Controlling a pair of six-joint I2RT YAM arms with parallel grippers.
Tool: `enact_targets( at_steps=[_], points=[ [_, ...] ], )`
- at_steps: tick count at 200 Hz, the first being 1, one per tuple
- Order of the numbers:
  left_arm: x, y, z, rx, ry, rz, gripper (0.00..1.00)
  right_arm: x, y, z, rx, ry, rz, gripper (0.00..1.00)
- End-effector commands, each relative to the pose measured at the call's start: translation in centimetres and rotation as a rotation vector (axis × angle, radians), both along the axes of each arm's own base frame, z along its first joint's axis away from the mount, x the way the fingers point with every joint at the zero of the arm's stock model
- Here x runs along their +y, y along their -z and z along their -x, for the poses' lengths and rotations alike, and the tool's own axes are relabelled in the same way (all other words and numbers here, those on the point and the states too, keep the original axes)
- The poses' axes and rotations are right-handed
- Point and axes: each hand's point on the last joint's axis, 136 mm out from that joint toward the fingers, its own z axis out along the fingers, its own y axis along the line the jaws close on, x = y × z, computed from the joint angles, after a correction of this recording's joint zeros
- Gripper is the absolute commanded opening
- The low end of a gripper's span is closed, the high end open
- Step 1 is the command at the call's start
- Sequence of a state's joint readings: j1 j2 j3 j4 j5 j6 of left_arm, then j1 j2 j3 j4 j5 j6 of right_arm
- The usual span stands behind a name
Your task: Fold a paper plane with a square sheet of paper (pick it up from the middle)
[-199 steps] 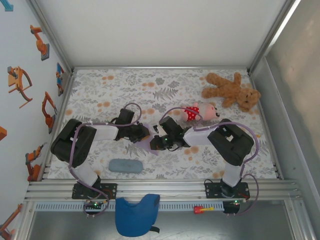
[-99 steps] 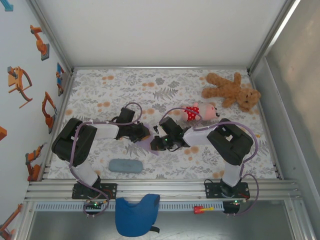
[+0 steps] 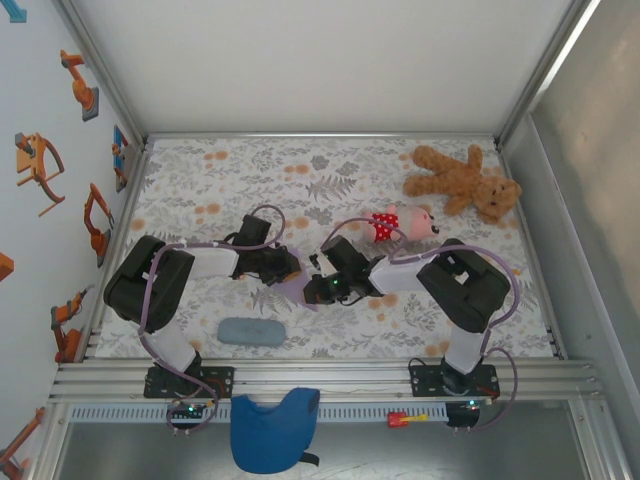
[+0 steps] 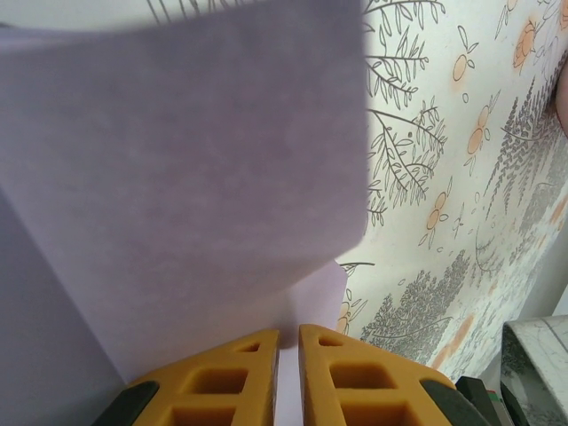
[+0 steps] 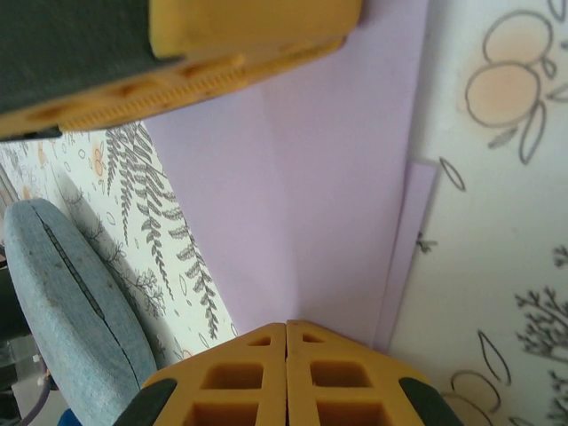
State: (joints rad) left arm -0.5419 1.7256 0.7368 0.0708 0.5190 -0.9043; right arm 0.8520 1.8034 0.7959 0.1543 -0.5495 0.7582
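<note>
- The left gripper (image 4: pixel 288 333) rested on the square sheet of paper (image 4: pixel 177 177), its fingers almost together.
- The right gripper (image 5: pixel 286 330) was shut, its tips pressing on the sheet.
- The sheet was mid-table (image 3: pixel 200 190) between both arms, with the grey-blue pad (image 5: pixel 62 302) nearer, to the left.

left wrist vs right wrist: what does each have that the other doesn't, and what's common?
Left wrist: left gripper resting on the paper, with a big flap lifted close to the lens. Right wrist: right gripper shut, tips on the paper where its crease ends, a left finger across the top, the pad at the left edge. Both: the lavender paper lying over the floral cloth.
</note>
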Motion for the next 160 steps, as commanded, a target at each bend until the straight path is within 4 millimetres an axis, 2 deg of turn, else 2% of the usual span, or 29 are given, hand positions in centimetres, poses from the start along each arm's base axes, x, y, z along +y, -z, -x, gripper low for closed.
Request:
enact_targets(
  at_steps=[1,53,160],
  points=[
    [2.9,3.7,2.4,0.115,-0.015,-0.152,0.16,-2.0,1.3,2.7,0.100,-0.024,0.058,0.07],
    [3.0,3.9,2.5,0.124,-0.017,-0.157,0.16,-2.7,1.8,3.3,0.119,-0.022,0.079,0.07],
    [3.1,3.7,2.4,0.119,-0.016,-0.150,0.15,-3.1,0.9,4.1,0.133,-0.028,0.062,0.08]
  ],
)
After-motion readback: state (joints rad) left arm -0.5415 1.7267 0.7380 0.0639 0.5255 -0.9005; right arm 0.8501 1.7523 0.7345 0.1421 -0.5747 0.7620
